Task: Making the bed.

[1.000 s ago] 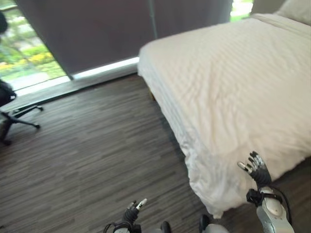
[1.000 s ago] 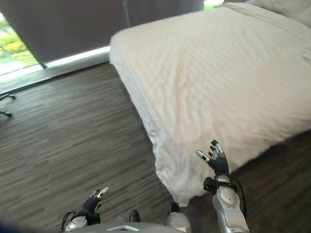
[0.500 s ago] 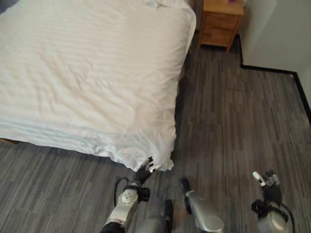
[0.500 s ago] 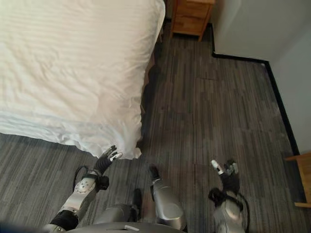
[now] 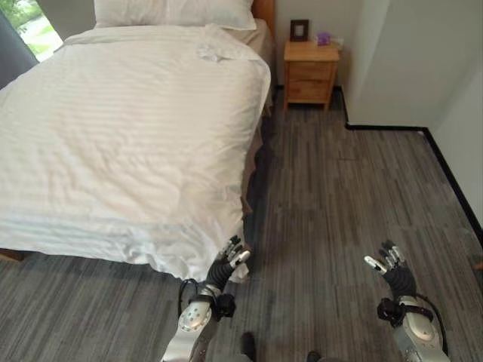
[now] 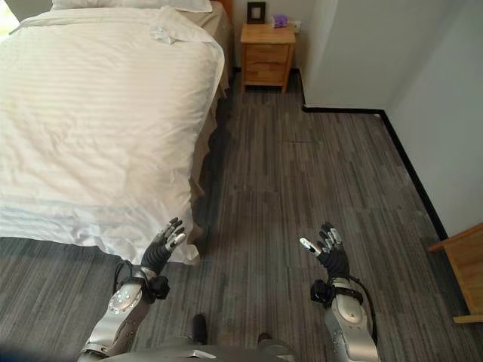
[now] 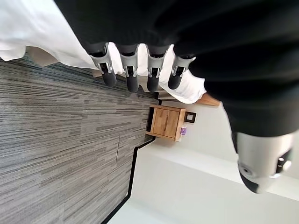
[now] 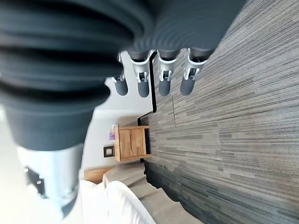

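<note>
Fingers relaxed and spread on both hands, nothing held, by the foot corner of the bed.

Left hand (image 5: 229,262) hovers right at the bed's (image 5: 128,143) near corner, its straight fingers (image 7: 132,74) just in front of the drooping edge of the white duvet (image 6: 90,128), and whether they touch the cloth is hard to tell. Right hand (image 6: 326,250) is up over the grey wood floor (image 6: 302,196), well apart from the bed on its open side, fingers (image 8: 165,74) loose and parted. Duvet lies spread flat across the bed, mildly wrinkled, a small fold near the head end. Pillows (image 5: 175,12) sit at the head of the bed, and a wooden nightstand (image 5: 310,69) stands just beside that end, against the wall, with a small frame (image 5: 299,29) on top.
</note>
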Available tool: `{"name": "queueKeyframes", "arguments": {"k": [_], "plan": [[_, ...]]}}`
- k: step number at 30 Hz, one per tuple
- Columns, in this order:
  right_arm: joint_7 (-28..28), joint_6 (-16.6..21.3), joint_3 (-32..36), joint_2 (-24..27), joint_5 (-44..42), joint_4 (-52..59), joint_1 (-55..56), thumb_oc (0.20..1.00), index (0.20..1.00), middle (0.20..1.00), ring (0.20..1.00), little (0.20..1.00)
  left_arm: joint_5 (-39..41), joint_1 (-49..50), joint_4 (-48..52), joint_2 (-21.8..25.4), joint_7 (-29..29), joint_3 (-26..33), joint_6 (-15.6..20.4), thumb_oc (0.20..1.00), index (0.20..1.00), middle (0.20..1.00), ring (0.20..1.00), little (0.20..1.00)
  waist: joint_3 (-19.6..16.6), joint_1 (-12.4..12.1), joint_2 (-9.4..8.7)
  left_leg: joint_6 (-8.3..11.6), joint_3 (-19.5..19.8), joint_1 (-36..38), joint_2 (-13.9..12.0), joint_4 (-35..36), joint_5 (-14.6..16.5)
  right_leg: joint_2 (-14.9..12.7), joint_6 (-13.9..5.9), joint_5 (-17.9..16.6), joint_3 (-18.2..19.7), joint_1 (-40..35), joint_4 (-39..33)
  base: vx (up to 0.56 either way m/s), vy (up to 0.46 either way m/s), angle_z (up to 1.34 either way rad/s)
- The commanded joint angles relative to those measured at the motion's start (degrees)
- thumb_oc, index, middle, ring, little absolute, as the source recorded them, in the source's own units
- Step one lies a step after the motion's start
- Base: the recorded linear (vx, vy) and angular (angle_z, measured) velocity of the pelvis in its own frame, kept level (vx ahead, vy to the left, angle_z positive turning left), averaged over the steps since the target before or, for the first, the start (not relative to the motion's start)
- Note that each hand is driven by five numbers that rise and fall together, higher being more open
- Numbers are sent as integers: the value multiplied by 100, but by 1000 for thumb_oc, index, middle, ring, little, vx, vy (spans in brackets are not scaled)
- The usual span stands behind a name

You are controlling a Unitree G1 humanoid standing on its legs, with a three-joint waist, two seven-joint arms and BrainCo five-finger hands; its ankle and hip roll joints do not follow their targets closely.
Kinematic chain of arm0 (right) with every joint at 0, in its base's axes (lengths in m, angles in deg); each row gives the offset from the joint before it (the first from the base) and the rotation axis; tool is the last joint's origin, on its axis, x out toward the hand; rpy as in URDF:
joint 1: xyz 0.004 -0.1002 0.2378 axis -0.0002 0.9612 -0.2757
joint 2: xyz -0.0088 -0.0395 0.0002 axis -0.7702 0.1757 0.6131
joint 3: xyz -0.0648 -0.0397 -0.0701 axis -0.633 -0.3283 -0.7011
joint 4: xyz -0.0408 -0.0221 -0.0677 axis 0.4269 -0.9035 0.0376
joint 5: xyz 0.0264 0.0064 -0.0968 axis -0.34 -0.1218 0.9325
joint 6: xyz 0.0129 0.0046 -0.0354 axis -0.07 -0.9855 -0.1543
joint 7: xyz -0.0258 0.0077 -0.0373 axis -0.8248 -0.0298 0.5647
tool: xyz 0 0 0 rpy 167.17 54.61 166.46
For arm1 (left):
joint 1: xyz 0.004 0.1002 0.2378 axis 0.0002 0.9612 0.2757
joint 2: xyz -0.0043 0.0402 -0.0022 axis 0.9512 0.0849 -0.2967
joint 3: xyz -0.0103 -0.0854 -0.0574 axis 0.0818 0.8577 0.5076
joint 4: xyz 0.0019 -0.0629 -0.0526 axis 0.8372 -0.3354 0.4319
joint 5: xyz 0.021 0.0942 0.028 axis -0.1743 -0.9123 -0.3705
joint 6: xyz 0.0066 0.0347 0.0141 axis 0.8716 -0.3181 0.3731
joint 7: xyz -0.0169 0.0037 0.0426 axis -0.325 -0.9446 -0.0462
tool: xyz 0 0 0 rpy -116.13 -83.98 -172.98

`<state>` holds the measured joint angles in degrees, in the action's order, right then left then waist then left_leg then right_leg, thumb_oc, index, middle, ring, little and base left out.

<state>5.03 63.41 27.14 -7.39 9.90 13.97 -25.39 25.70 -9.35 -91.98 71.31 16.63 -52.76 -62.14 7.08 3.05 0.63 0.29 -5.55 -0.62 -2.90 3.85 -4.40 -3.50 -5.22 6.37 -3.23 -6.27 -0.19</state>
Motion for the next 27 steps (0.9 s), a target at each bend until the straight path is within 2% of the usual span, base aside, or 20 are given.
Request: {"name": "queueKeyframes", "arguments": {"k": [1,3,6,7,9,10,11,12,13,15,16,18,19,20,21,22,24,25,26,27], "plan": [[-404,61,-15,328,-223,598,-305,1000,1000,1000,1000,1000,211,-200,159,51,701,1394,396,1000,1000,1000,1000,1000,170,-212,-109,403,319,332,-235,-900,391,-191,38,-333,-586,150,69,-60,-62,6],[-255,116,30,223,-290,547,-291,1000,1000,1000,1000,1000,212,-324,174,43,795,1298,420,1000,1000,1000,1000,1000,30,-112,0,369,404,513,-129,-319,404,-209,8,-339,-643,185,109,-90,96,6],[-156,201,-30,-58,-946,428,-388,1000,1000,1000,1000,1000,343,-488,368,108,824,1190,438,1000,1000,1000,1000,1000,0,-36,53,259,533,526,-13,-295,488,-313,-31,-331,-632,262,280,-69,169,39],[-290,194,-191,-99,-1136,495,-494,1000,1000,1000,1000,1000,363,-524,430,210,824,1222,447,1000,1000,1000,1000,1000,131,-72,46,165,446,511,-19,-378,569,-347,-75,-321,-534,566,845,-146,146,28],[-363,164,-318,-99,-1112,642,-528,1000,1000,1000,1000,1000,271,-677,288,392,860,1175,449,1000,1000,1000,1000,1000,314,7,3,144,505,393,-56,-517,552,-200,-202,-274,2,876,1324,-142,53,-24],[-363,164,-318,-100,-1112,642,-528,1000,1000,1000,1000,1000,271,-678,287,393,860,1175,449,1000,1000,1000,1000,1000,313,4,2,144,502,391,-55,-519,553,-200,-202,-272,6,881,1328,-79,-60,-38],[-444,187,-366,-138,-1081,729,-501,1000,1000,1000,1000,1000,17,-805,117,558,916,1164,406,1000,1000,1000,1000,1000,346,57,8,176,604,336,-119,-530,545,-204,-252,-293,483,962,1271,-54,-130,-10],[-466,193,-366,-193,-1069,738,-481,1000,1000,1000,1000,1000,10,-776,163,587,898,1200,413,1000,1000,1000,1000,1000,321,10,47,215,576,338,-228,-483,536,-474,-285,-421,397,990,1181,-48,-129,1],[-466,193,-367,-195,-1068,740,-474,1000,1000,1000,1000,1000,10,-768,168,588,898,1199,411,1000,1000,1000,1000,1000,329,11,45,213,576,362,-227,-476,544,-476,-288,-413,394,965,1174,-25,-192,1],[-488,164,-355,-207,-836,714,-445,1000,1000,1000,1000,1000,148,-623,252,591,809,1289,415,1000,1000,1000,1000,1000,296,-100,81,367,430,403,-493,-389,534,-1324,-379,-983,-220,848,878,4,-344,-20],[-489,111,-373,-202,-694,671,-437,1000,1000,1000,1000,1000,205,-560,222,579,788,1362,440,1000,1000,1000,1000,1000,233,-101,12,500,318,458,-659,-360,522,-1447,-505,-1122,-355,707,677,35,-324,-49],[-475,131,-421,-194,-741,658,-466,1000,1000,1000,1000,1000,263,-544,172,565,838,1383,476,1000,1000,1000,1000,1000,209,-138,-41,584,250,420,-777,-411,494,-1407,-583,-1032,-415,658,599,17,-358,-41],[-518,135,-530,-211,-992,666,-525,1000,1000,1000,1000,1000,330,-475,107,512,867,1449,478,1000,1000,1000,1000,1000,161,-189,-108,703,222,362,-989,-494,381,-1180,-568,-732,-506,521,321,8,-390,-26],[-520,138,-533,-210,-995,663,-527,1000,1000,1000,1000,1000,331,-474,106,512,867,1451,478,1000,1000,1000,1000,1000,163,-182,-102,709,229,363,-999,-493,381,-1170,-563,-737,-515,509,308,7,-597,-20],[-608,171,-619,-84,-1206,709,-599,1000,1000,1000,1000,1000,346,-366,28,454,848,1540,460,1000,1000,1000,1000,1000,191,-185,-95,832,262,212,-1281,-774,-100,-822,-405,-619,-477,354,91,0,-341,-11],[-609,172,-619,-81,-1208,708,-599,1000,1000,1000,1000,1000,346,-366,28,452,847,1541,460,1000,1000,1000,1000,1000,191,-175,-86,838,277,201,-1291,-783,-98,-812,-399,-624,-490,347,82,-8,-436,-7],[-776,132,-666,131,-1312,823,-624,1000,1000,1000,1000,1000,542,-372,-58,305,802,1610,442,1000,1000,1000,1000,1000,278,-134,-154,826,194,15,-1359,-1363,-580,-626,-177,-633,-654,132,-162,-37,-347,-13],[-777,131,-666,132,-1313,823,-625,1000,1000,1000,1000,1000,543,-372,-58,305,800,1611,442,1000,1000,1000,1000,1000,282,-131,-152,826,200,10,-1361,-1378,-572,-624,-177,-636,-658,123,-170,-26,-333,25],[-801,102,-681,218,-1255,758,-612,1000,1000,1000,1000,1000,529,-344,-33,294,766,1602,447,1000,1000,1000,1000,1000,303,-195,-217,797,431,-72,-1144,-1568,-468,-603,-139,-619,-606,98,-229,13,-260,43],[-857,8,-654,323,-1112,669,-596,1000,1000,1000,1000,1000,528,-282,62,250,681,1608,453,1000,1000,1000,1000,1000,306,-294,-278,728,879,-144,-584,-1582,-149,-529,-80,-637,-465,114,-265,19,-256,16]]}}
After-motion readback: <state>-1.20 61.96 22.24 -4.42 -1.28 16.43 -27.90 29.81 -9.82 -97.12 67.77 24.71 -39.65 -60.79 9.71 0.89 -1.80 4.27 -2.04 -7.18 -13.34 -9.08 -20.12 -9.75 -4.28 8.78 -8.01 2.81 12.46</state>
